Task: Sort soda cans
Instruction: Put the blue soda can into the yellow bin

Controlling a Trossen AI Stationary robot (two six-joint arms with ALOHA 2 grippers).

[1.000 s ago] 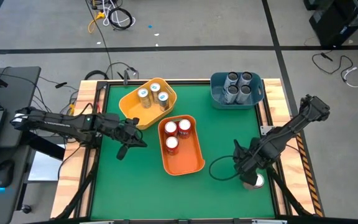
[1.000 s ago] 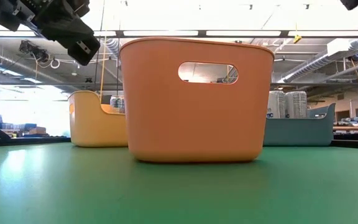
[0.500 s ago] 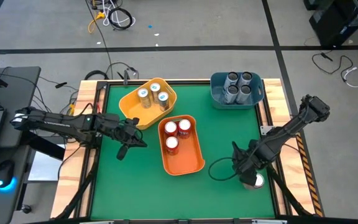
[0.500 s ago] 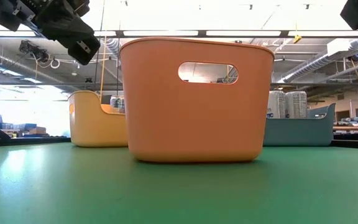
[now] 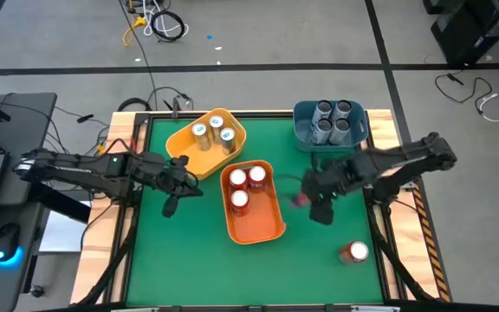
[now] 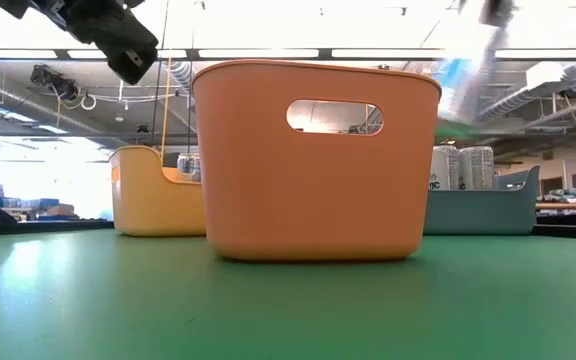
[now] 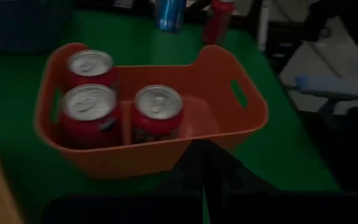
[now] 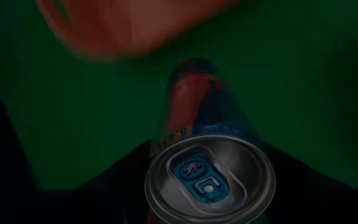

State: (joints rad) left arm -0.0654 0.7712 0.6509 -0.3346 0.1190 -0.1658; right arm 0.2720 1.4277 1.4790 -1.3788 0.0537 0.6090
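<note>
My right gripper (image 5: 319, 206) hangs above the green table just right of the orange bin (image 5: 271, 227), shut on a soda can (image 8: 209, 180) with a silver top, a blue tab and a red and blue body. The low view shows this can as a blur (image 6: 463, 75). A red soda can (image 5: 353, 252) stands alone near the table's near right corner. Three red cans (image 7: 92, 109) stand in the orange bin. My left gripper (image 5: 174, 192) hovers shut and empty left of that bin. My right gripper has the can between its two fingers, one on each side of the upper wall (image 8: 161, 144) just under the rim. The fingers come from above, pointing down. The can hangs upright, top up, lifted clear of the table.
A yellow bin (image 5: 180, 149) with three silver cans sits at the far left. A blue bin (image 5: 303, 137) with several grey cans sits at the far right. Bare green table lies along the near edge and left of the orange bin.
My right gripper has left the near right corner, risen with a can and swung toward the far edge and left, up to the orange bin's right side. One red can stays where it stood. My left gripper has risen slightly.
</note>
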